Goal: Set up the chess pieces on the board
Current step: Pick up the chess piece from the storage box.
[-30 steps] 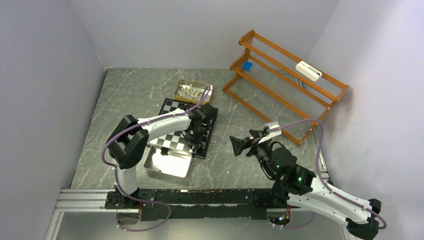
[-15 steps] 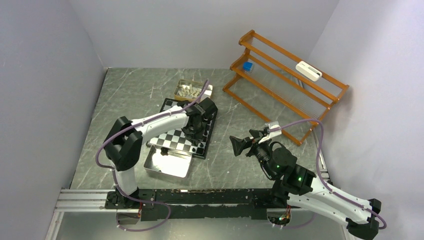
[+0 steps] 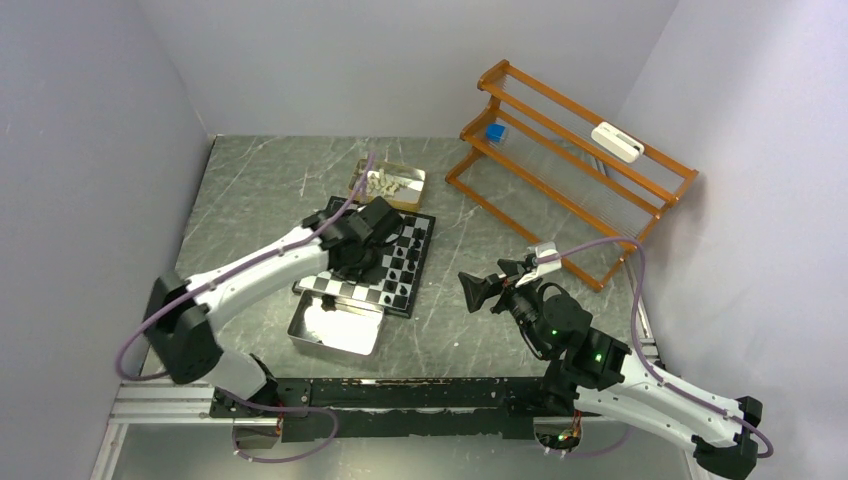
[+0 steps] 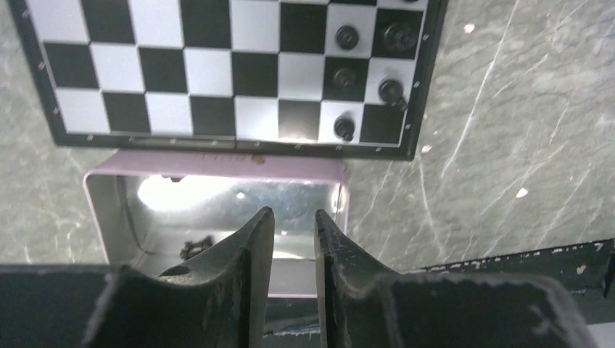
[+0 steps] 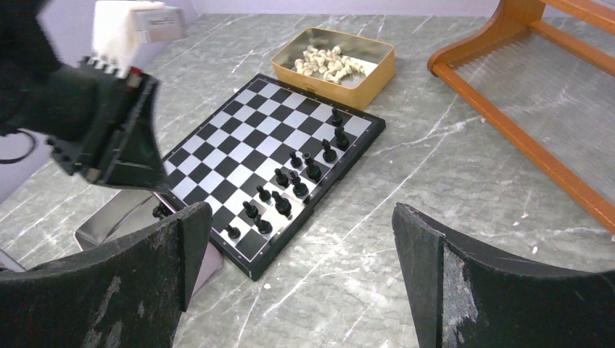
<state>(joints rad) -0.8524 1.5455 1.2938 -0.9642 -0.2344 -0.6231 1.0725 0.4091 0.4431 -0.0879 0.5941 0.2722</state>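
Observation:
The chequered board [image 3: 345, 288] [image 4: 210, 72] [image 5: 239, 138] lies mid-table. Several black chess pieces [image 3: 400, 265] [image 4: 347, 36] [image 5: 312, 170] stand in two columns along its right side. Cream-white pieces [image 3: 383, 184] [image 5: 330, 61] fill a gold tin [image 5: 362, 80] behind the board. Several black pieces lie in the silver tray [image 3: 335, 325] [image 4: 217, 163] at the board's near edge. My left gripper [image 3: 350, 262] [image 4: 294, 217] hangs over the board's near part, open by a narrow gap, nothing between its fingers. Right of the board, my right gripper [image 3: 478, 290] [image 5: 301, 214] hovers wide open and empty.
An orange wooden rack [image 3: 570, 160] stands at the back right, holding a blue block [image 3: 494, 131] and a white object [image 3: 616, 141]. Grey walls close in on the left, back and right. Bare marble lies between the board and the rack.
My left arm has risen and shifted slightly left above the board. Its jaws have parted slightly. The right arm has not moved.

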